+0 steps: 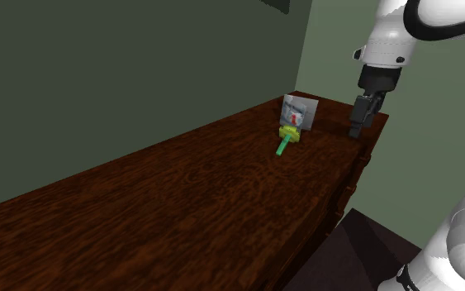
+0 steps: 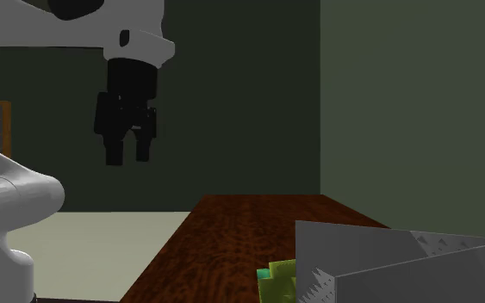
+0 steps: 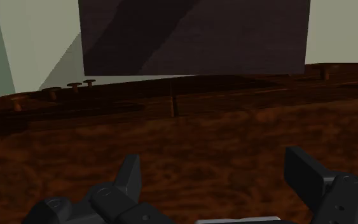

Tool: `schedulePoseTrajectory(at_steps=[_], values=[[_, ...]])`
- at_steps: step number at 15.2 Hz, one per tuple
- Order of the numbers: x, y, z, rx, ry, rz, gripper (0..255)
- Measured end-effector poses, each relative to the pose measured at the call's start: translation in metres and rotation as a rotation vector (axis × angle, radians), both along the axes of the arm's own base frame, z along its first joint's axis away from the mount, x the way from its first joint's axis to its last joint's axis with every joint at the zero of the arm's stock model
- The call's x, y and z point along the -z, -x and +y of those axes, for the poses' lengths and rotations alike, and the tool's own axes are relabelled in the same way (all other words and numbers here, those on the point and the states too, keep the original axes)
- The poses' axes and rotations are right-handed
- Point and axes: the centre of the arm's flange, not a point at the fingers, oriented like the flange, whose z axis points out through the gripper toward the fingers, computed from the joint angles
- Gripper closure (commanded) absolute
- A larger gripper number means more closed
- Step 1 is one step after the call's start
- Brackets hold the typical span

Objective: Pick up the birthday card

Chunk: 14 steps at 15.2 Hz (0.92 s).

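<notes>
Two black fingers stand apart with nothing between them: pincer [image 3: 214, 167] is open and empty. It hangs above the dark wood bench [image 1: 181, 190], near the bench's edge on the shoulder view's right, fingers pointing down. Birthday card [image 1: 300, 112] stands upright on the bench near its far corner, pale grey-white with a red mark on its face. Pincer sits to the card's right in the shoulder view, apart from it. Green-and-yellow object [image 1: 287, 137] lies on the bench just in front of the card; can't tell if they touch.
</notes>
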Motion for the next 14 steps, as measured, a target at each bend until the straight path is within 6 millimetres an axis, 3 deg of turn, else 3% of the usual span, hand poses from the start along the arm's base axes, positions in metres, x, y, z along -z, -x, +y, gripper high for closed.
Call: schedulePoseTrajectory(at_steps=[2, 4, 14], values=[[0.000, -0.006, -0.003, 0.000, 0.000, 0.000, 0], [0.003, -0.023, -0.013, -0.001, 0.001, -0.001, 0], [0.017, -0.134, -0.082, -0.004, 0.007, -0.005, 0]])
